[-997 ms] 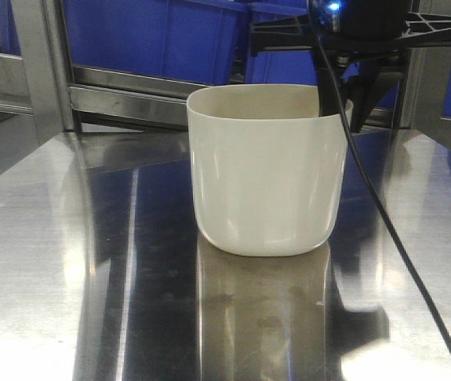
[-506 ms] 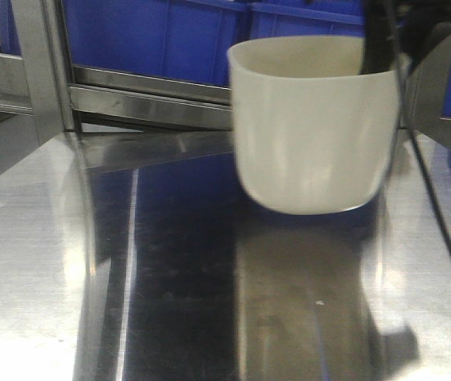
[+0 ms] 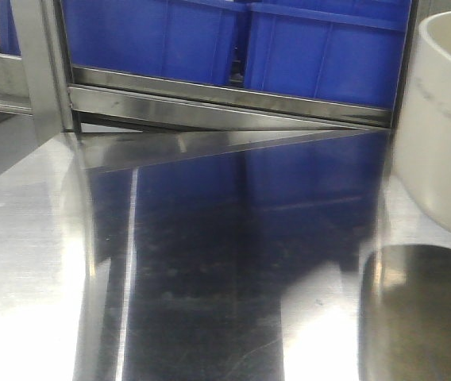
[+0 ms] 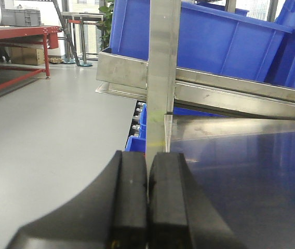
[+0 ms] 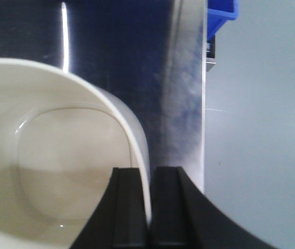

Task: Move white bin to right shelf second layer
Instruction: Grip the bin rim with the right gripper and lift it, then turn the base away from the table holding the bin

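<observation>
The white bin [image 3: 444,127] hangs above the steel tabletop at the far right edge of the front view, partly cut off by the frame. In the right wrist view its empty cream inside [image 5: 59,155] fills the left half. My right gripper [image 5: 148,176] is shut on the bin's rim, one finger inside the wall and one outside. My left gripper [image 4: 147,161] is shut with nothing between its pads, hovering near the table's left edge by a steel upright post. The right shelf second layer is out of view.
Blue crates [image 3: 210,40] sit on a steel-railed rack level behind the shiny steel tabletop [image 3: 170,278]. A steel upright post [image 4: 163,78] stands just ahead of my left gripper. Grey floor [image 5: 262,129] lies beyond the table's right edge, with a red-framed bench [image 4: 17,41] far left.
The white bin has been lifted off the tabletop and carried up and to the right, from the centre to the right edge of the front view. The right arm has left that view.
</observation>
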Controlling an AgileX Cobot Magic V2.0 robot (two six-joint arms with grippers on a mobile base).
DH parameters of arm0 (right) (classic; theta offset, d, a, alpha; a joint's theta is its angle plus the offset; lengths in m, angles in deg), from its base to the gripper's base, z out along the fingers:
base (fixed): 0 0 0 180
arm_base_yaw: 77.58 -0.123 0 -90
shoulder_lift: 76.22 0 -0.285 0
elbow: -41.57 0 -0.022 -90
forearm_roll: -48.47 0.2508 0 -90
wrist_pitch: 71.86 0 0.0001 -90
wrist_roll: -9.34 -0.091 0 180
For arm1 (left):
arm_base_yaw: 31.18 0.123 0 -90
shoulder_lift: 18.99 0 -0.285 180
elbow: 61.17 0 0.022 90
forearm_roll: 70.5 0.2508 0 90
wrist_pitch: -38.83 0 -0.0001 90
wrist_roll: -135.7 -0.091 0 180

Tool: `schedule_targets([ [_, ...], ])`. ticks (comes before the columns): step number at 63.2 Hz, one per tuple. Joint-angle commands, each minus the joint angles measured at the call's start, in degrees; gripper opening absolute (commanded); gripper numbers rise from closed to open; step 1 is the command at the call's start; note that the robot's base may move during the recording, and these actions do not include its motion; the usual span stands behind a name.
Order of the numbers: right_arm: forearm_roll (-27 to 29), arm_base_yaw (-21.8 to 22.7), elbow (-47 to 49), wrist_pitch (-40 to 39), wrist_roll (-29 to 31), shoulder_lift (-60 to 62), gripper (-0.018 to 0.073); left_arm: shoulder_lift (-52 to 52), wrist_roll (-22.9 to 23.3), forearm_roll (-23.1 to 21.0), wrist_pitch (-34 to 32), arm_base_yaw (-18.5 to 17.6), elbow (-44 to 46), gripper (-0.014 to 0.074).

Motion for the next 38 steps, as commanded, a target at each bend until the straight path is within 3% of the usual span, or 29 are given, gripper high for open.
schedule_targets([
  [1, 0.65, 1.55, -1.56, -3.45, 0.63, 5.92, 0.0067, -0.87, 0.30, -0.30, -4.76, -0.36, -1.56, 0.0085],
  [21, 2.02, 1.55, -9.12, -3.46, -3.52, 18.69, 0.0067, -0.87, 0.30, -0.30, -4.76, -0.36, -1.56, 0.0085],
  [38, 2.02, 1.55, -11.16, -1.87, -3.53, 23.91, 0.0067, -0.87, 0.30, -0.30, -4.76, -0.36, -1.56, 0.0085],
])
